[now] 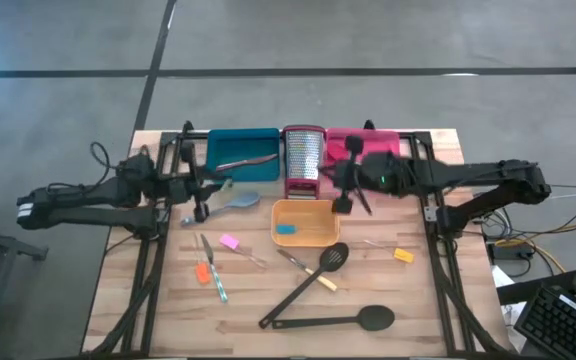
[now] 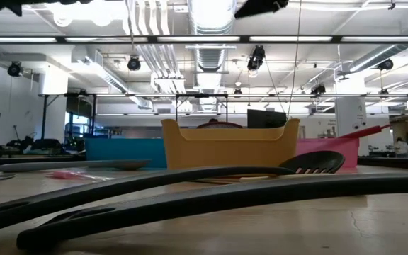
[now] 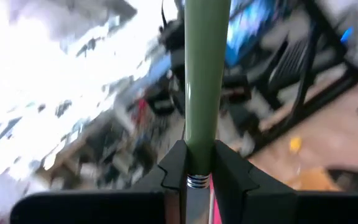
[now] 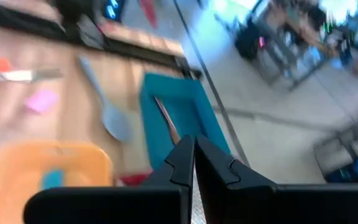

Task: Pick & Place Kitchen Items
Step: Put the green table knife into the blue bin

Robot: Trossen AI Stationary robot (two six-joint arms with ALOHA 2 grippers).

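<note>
L gripper (image 3: 199,180) clamps a green-handled tool (image 3: 205,74) near teal tray (image 1: 240,152): lower it level, release gently; R gripper (image 4: 193,163) shut, empty.

The table (image 1: 168,320) is pale wooden planks with visible grain and a smooth, faintly shiny finish. The upright grater (image 1: 304,150) is bright perforated metal, rough with punched holes, on a red plastic base. The teal tray (image 1: 226,148), the pink tray (image 1: 383,140) and the orange tray (image 1: 320,235) look like smooth matt plastic. The long black spoon (image 1: 338,321) and the black slotted spatula (image 1: 308,283) look like matt black plastic. The grey spoon (image 1: 238,203) looks like dull, smooth plastic. The olive-green handle (image 3: 207,74) between the left gripper's (image 3: 199,171) matt black fingers is smooth with a soft sheen and ends in a ribbed bright metal ferrule.
</note>
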